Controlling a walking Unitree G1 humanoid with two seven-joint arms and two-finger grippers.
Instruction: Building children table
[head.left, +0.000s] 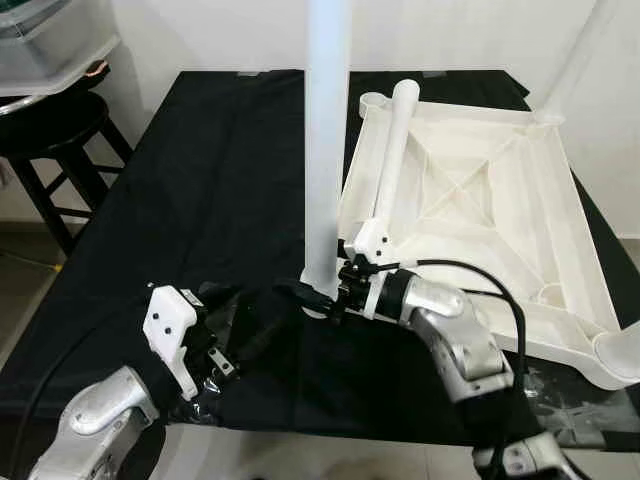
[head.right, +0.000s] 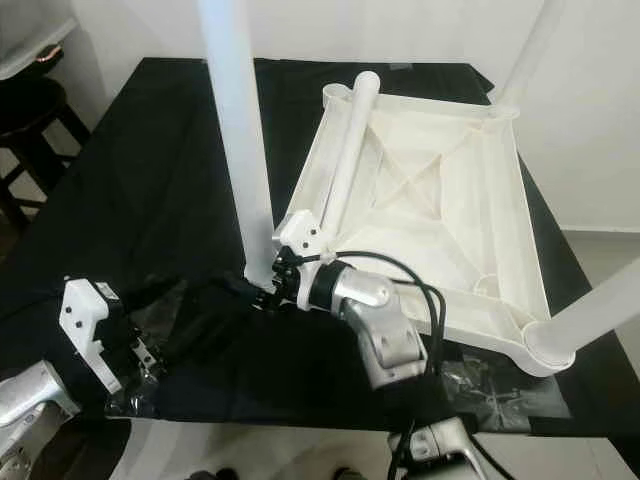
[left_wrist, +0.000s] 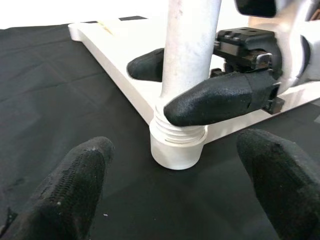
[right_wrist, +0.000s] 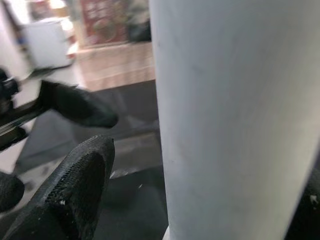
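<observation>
Left wrist view: right gripper (left_wrist: 187, 92) jaws open around the upright leg (left_wrist: 190, 55), top cropped; left gripper (left_wrist: 175, 200) jaws open

You have the white plastic tabletop (head.left: 480, 190) lying upside down on the black-draped surface (head.left: 200, 180), its ribbed underside facing up. One white leg (head.left: 326, 150) stands upright at the near left corner socket (left_wrist: 177, 147), its threaded end showing just above the socket rim. Legs also stand in the far right corner (head.left: 580, 50) and the near right corner (head.right: 600, 315). A loose leg (head.left: 392, 160) lies along the tabletop's left edge.
</observation>
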